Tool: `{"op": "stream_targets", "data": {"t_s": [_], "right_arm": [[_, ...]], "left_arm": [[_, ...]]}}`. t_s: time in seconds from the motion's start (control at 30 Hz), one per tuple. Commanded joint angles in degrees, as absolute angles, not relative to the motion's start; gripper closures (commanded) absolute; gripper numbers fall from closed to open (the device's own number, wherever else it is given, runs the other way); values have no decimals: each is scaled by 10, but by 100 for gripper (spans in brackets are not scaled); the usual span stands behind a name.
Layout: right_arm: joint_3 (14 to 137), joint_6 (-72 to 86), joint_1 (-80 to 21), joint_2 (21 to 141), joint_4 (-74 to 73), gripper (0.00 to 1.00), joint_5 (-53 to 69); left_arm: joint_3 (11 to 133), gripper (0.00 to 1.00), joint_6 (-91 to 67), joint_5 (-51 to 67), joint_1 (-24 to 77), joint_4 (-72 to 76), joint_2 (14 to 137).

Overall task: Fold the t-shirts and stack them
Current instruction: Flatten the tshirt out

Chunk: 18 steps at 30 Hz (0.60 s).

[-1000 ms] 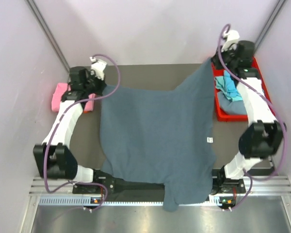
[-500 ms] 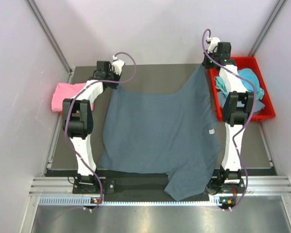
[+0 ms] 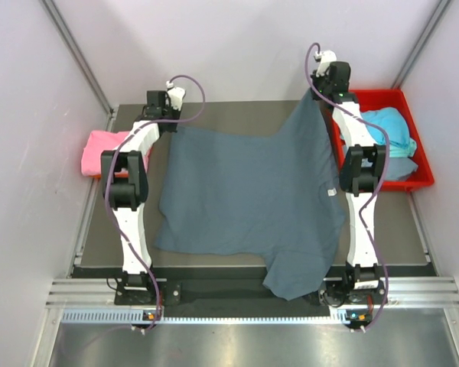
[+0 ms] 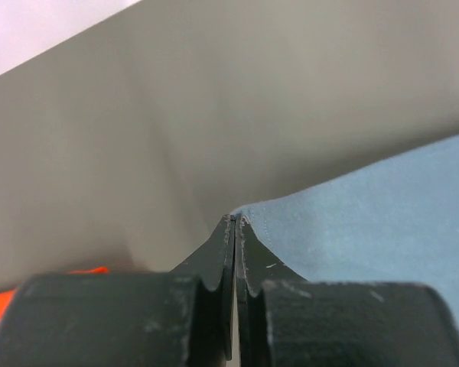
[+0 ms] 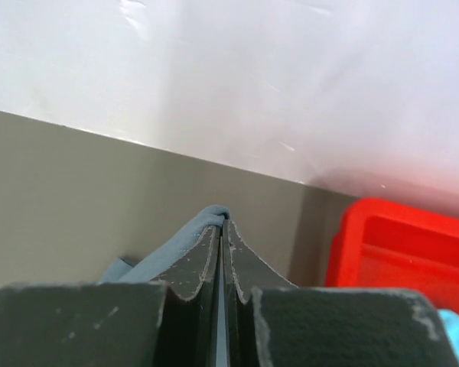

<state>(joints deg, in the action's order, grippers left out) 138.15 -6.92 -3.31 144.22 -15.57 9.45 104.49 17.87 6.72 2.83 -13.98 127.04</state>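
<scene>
Left hand (image 4: 235, 223) and right hand (image 5: 223, 223): each clamped on 1 far corner of the slate-blue t-shirt (image 3: 245, 191). T-shirt lies spread on the table (image 3: 237, 113), near sleeve overhanging.

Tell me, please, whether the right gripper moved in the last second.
Yes, the right gripper, holding the t-shirt, shifted left, off the far corner of the red bin.

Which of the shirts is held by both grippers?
The dark slate t-shirt, spread out; the pink shirt lies at left, the light blue shirt sits in the red bin.
</scene>
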Motion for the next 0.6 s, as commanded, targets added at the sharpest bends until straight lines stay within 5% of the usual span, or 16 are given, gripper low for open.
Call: {"op": "stream_targets", "data": {"t_s": [0.0, 0.57], "right_arm": [[1420, -75, -47, 1448, -89, 100, 75], [1441, -105, -54, 1490, -12, 100, 33]], "left_arm": [[1074, 100, 170, 46, 17, -106, 1258], [1113, 100, 185, 19, 4, -84, 1274]]}}
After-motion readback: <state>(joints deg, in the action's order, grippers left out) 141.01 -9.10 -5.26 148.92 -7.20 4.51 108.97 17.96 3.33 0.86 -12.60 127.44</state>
